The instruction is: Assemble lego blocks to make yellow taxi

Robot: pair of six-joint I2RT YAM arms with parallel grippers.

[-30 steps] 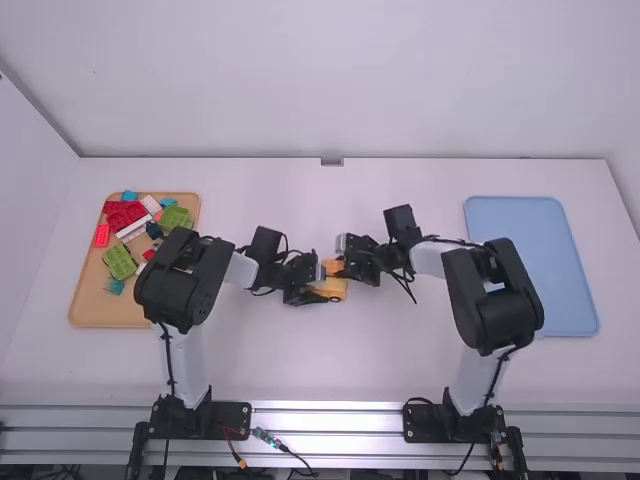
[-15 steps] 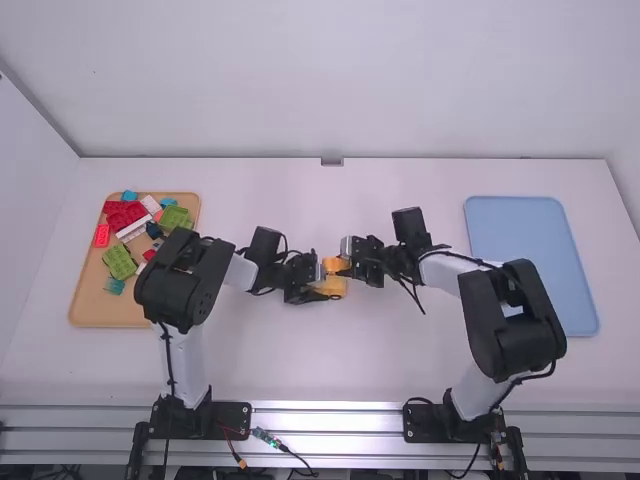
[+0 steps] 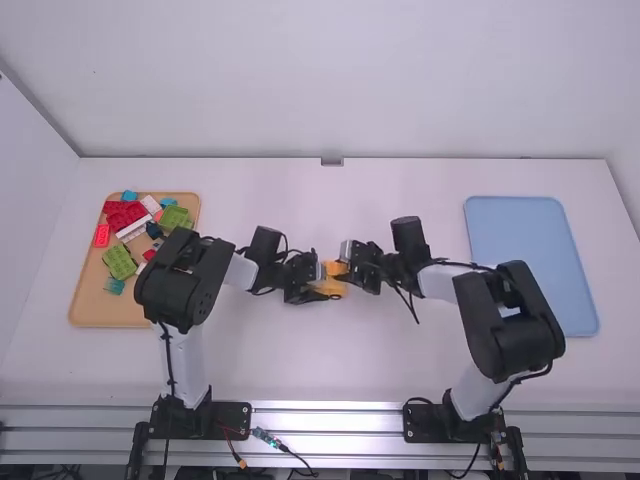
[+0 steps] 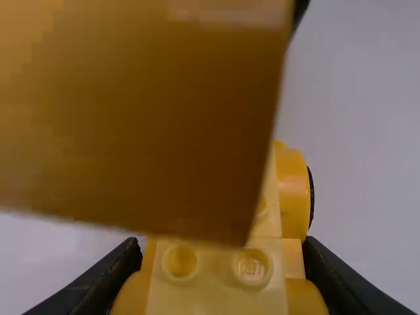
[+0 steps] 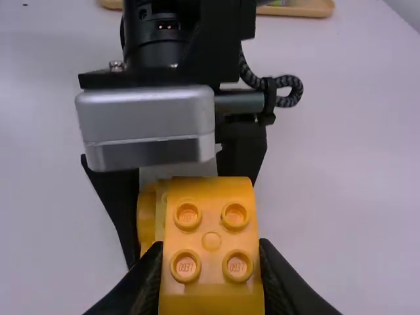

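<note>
Left claw (image 3: 322,292) partly hides the yellow base (image 4: 216,289).

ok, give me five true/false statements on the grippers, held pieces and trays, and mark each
1. The left gripper is clamped on a yellow studded piece. True.
2. The right gripper holds nothing. False: it grips an orange-yellow block.
3. The block in the right gripper shows six studs. False: four.
4. Red blocks and green blocks lie in the tan tray. True.
5. The blue tray is left of the tan one in the high view. False: it is to the right.
</note>
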